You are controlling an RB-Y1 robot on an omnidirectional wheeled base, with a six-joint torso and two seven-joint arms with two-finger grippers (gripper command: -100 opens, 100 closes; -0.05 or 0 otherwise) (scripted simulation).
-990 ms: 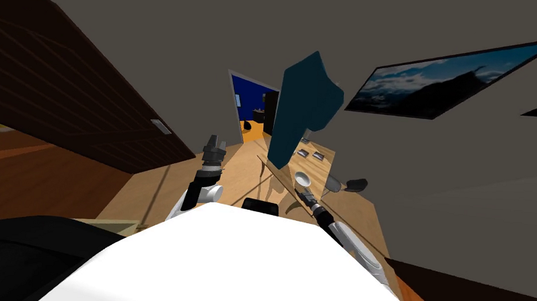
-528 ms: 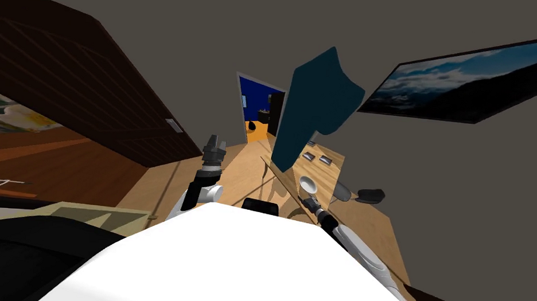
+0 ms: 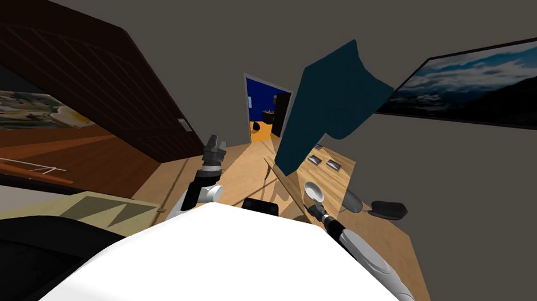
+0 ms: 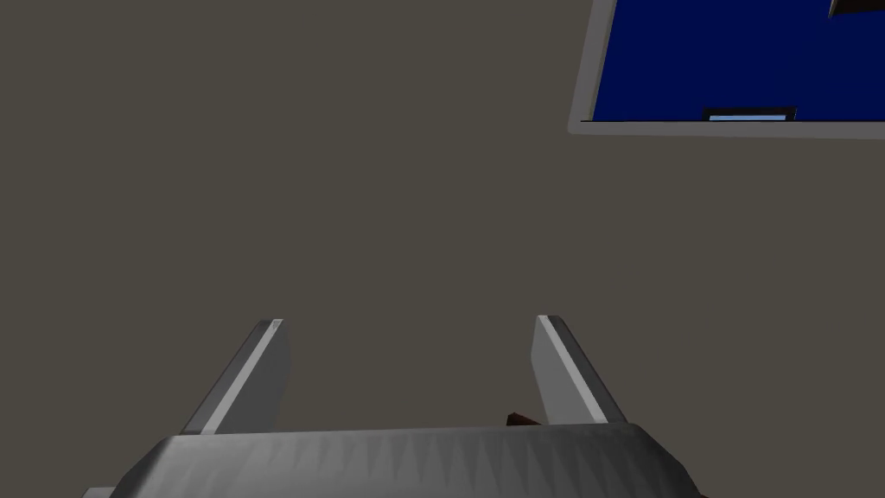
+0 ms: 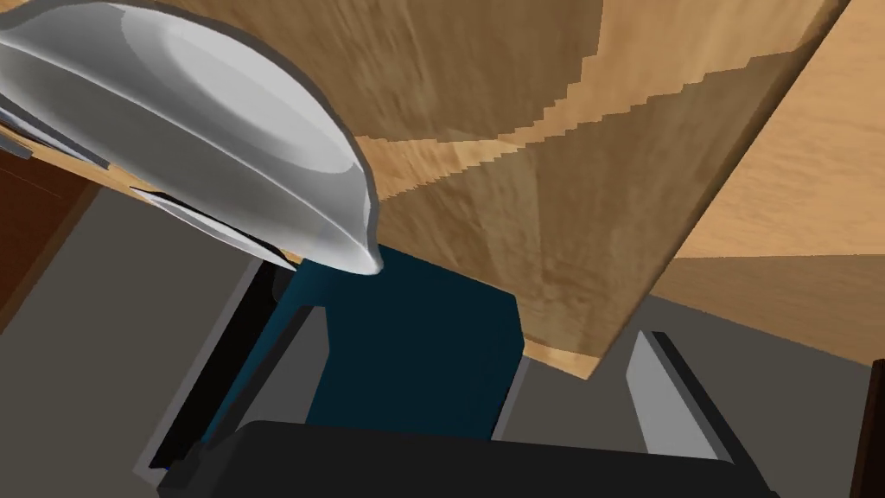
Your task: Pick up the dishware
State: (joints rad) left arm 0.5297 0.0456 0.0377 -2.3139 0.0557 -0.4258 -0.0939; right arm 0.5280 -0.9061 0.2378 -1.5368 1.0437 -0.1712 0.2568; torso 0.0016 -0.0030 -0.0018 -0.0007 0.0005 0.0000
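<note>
Clearly the right arm is the working one: our right gripper (image 3: 317, 209) sits low at the near edge of the wooden table (image 3: 332, 182), just short of the white bowl (image 3: 313, 189), which rests on the tabletop near that edge, within reach. Its fingers stand wide apart and hold nothing, ready to take the rim. From the right wrist, the bowl lies beyond one finger rather than between both, so we judge a sideways shift is needed. Our left gripper (image 3: 215, 146), spread and empty, is raised clear of the work.
</note>
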